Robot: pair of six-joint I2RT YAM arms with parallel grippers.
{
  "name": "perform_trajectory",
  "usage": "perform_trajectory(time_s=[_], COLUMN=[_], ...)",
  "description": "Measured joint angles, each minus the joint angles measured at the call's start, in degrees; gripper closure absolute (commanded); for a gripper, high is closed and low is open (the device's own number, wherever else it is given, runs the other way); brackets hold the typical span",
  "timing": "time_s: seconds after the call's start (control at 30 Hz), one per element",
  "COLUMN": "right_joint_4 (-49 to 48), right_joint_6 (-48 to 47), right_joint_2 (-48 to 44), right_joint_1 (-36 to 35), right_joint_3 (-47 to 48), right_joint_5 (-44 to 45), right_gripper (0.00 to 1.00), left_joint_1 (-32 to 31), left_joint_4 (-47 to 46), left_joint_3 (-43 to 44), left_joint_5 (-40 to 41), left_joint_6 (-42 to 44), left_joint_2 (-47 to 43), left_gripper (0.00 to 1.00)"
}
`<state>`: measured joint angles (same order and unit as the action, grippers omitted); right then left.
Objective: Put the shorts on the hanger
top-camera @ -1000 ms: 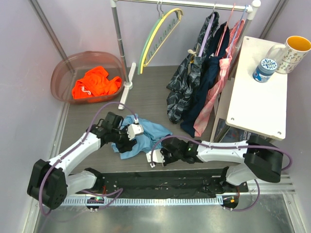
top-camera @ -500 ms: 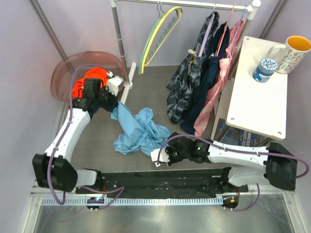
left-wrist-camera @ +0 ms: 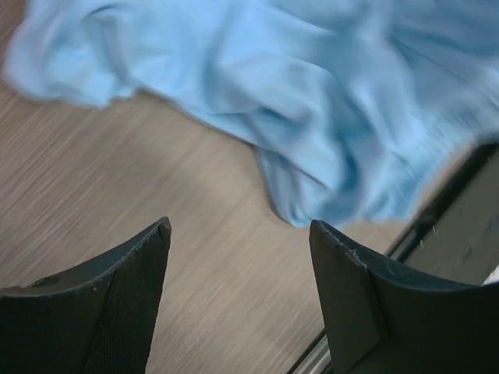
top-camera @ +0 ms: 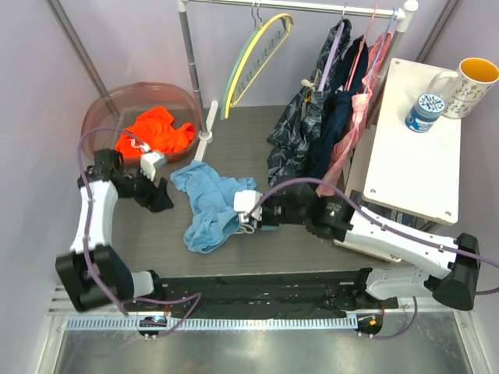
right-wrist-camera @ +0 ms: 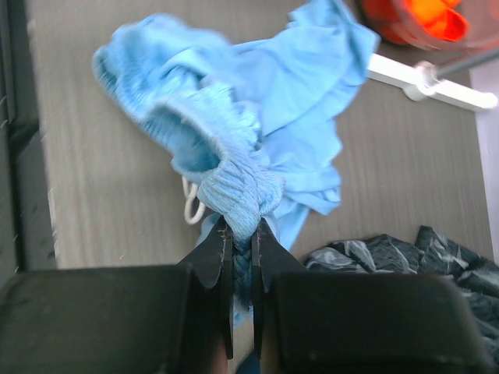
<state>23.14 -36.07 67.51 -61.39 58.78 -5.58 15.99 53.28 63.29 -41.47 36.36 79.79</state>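
Note:
The light sky-blue shorts (top-camera: 204, 204) lie crumpled on the dark floor mat. My right gripper (top-camera: 259, 215) is shut on a bunched piece of the elastic waistband (right-wrist-camera: 238, 195), just right of the pile. The shorts (right-wrist-camera: 257, 117) spread out ahead of it, with a loop of white drawstring (right-wrist-camera: 189, 206) underneath. My left gripper (top-camera: 158, 199) is open and empty, just left of the shorts (left-wrist-camera: 312, 101), with its fingers (left-wrist-camera: 117, 296) apart over bare mat. The yellow hanger (top-camera: 269, 37) hangs from the rail at the back, beside a pale green one.
A brown basin (top-camera: 100, 117) with the orange garment (top-camera: 153, 132) sits back left. The rack's white foot (top-camera: 204, 136) lies on the mat. Dark navy clothes (top-camera: 312, 140) hang at the right. A white side table (top-camera: 417, 156) holds a mug (top-camera: 472, 86) and a small jar (top-camera: 425, 111).
My left gripper has let go of the shorts and pulled back up and left, now open. My right gripper has moved up towards the middle with the waistband in it.

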Motion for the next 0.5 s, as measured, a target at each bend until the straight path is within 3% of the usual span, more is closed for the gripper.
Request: perform_trajectory(time_s=[0.13,0.23,0.33,0.5], right_joint_4=[-0.33,-0.24,-0.33,-0.46], right_joint_6=[4.20,6.84,8.35,9.81], right_joint_2=[4.70,8.00,9.84,11.21], right_joint_1=[4.96,7.82,9.01,8.98], right_joint_3=[6.40,9.55,11.47,12.92], right_joint_5=[0.07,-0.02,-0.04,-0.13], right_gripper=[0.99,0.99,0.99,0.99], left_joint_1=[-2.32,-3.08,-7.52,-21.81], left_joint_4=[11.58,15.78,15.47,6.40], left_joint_3=[-8.17,-15.02,-21.57,-31.01], left_joint_5=[-5.68,-6.32,-5.92,-1.38], left_joint_6=[19.34,27.80,30.73,25.16], left_joint_2=[-16.50,-23.30,-27.93,-38.84], left_gripper=[0.25,0.20,0.16,0.15])
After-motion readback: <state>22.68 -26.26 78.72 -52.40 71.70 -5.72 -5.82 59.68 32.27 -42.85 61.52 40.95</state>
